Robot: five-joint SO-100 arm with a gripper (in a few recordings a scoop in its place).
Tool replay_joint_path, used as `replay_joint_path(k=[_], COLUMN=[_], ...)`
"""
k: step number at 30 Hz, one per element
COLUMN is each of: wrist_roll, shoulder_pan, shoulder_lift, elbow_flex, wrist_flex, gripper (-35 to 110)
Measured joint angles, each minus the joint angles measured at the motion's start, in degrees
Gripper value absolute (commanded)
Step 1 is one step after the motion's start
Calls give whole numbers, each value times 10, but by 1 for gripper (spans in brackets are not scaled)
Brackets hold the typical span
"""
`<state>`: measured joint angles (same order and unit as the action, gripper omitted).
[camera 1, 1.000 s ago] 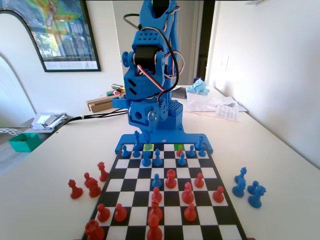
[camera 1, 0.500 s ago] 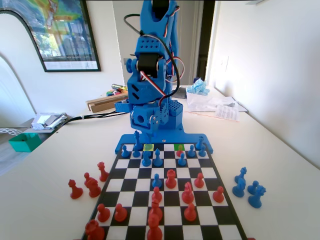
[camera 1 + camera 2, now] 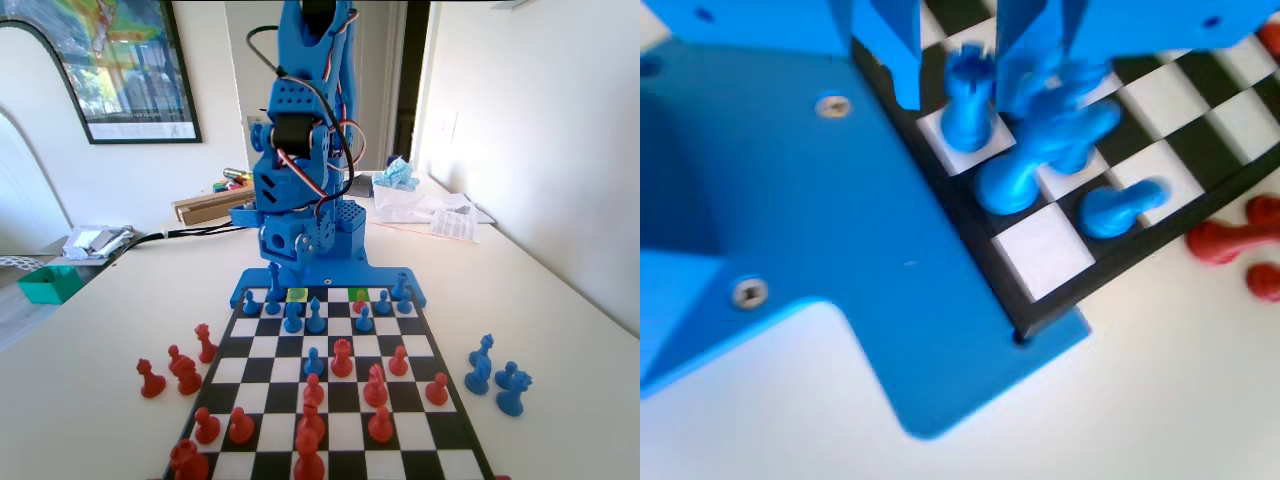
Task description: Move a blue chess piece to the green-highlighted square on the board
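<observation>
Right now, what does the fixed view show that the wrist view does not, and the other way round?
Fixed view: the whole board, the green-highlighted square in its far row, a paler yellow square to the left of it, and loose blue pieces on the table to the right.
Wrist view: the gripper, its jaws apart on either side of a notched-top blue piece that stands on a white square at the board's edge.
Both: the chequered board, blue pieces on its end nearest the arm, and red pieces on the table beside it.
</observation>
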<state>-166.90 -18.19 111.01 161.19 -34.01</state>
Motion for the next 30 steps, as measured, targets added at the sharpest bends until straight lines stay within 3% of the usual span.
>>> replay_joint_path(k=[14, 26, 30], wrist_roll=[0, 1, 51], shoulder_pan=[-18, 83, 124], shoulder_lift=[-10, -12, -12], elbow_flex=[12, -85, -106], wrist_flex=[45, -105, -132], gripper=[1, 1, 1])
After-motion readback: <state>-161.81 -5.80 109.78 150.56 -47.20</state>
